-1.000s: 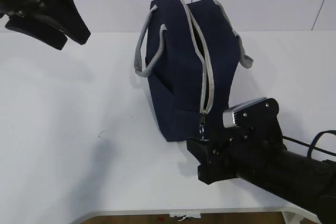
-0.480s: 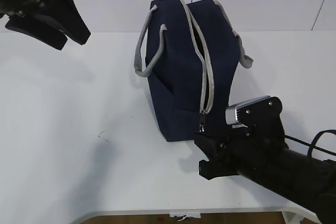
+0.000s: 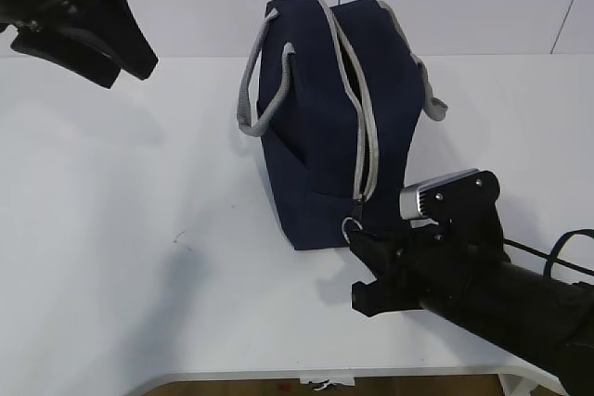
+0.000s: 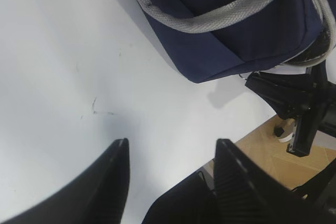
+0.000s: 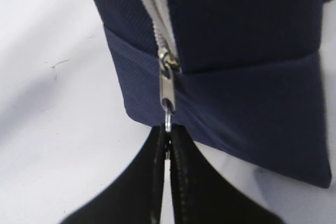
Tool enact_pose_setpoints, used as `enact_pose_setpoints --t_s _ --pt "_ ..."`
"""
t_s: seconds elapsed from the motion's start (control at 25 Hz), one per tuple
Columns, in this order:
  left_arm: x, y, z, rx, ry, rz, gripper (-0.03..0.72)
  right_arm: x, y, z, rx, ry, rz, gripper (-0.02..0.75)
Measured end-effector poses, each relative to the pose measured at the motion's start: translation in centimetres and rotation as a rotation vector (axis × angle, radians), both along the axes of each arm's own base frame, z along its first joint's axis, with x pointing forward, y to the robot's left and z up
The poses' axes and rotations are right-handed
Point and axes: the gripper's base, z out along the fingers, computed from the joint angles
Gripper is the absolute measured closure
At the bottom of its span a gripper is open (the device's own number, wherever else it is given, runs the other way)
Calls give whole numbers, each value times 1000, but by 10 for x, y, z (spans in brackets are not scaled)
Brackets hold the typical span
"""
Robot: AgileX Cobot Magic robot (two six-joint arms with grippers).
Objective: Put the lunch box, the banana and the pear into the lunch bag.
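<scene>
The right gripper (image 5: 169, 148), a pair of black tapered fingers, was pinched together on the small silver ring pull (image 5: 167, 123) of the zipper, the two fingertips meeting with only a thin slit between them. In the exterior view this gripper (image 3: 355, 238) sat low over the white table (image 3: 139, 257), just at the near bottom corner of the boxy navy-blue fabric lunch bag (image 3: 320, 136). The right arm (image 3: 483, 294) reached in from the lower right edge, nearly level with the tabletop, with its silver-cased wrist camera (image 3: 436, 197) riding on top. The grey metal zipper slider (image 5: 168, 85) hung at the near end of the grey zipper (image 3: 367, 127), right where the bag's top panel folded down into its side, and the ring hung below it into the closed fingers.

The left gripper (image 4: 168, 156) was held high and well away from the bag, its two dark fingers spread apart with bare table showing between them and nothing in them. In the exterior view it (image 3: 107, 48) hovered at the upper left, angled down toward the table.

The lunch bag stood upright in the middle of the table, its grey woven handles (image 3: 255, 90) drooping to either side. The zipper ran along the top, parted slightly at the far end.
</scene>
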Motion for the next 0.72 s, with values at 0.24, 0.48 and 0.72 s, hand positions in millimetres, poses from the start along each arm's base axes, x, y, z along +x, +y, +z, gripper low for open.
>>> enact_pose_setpoints --t_s 0.24,0.48,0.72 --pt "0 0 0 0 0 0 304 0 0 0 11 7 -7 737" --pt "0 0 0 0 0 0 307 0 0 2 19 7 -11 737" --pt "0 0 0 0 0 0 307 -4 -3 31 43 -32 -13 737"
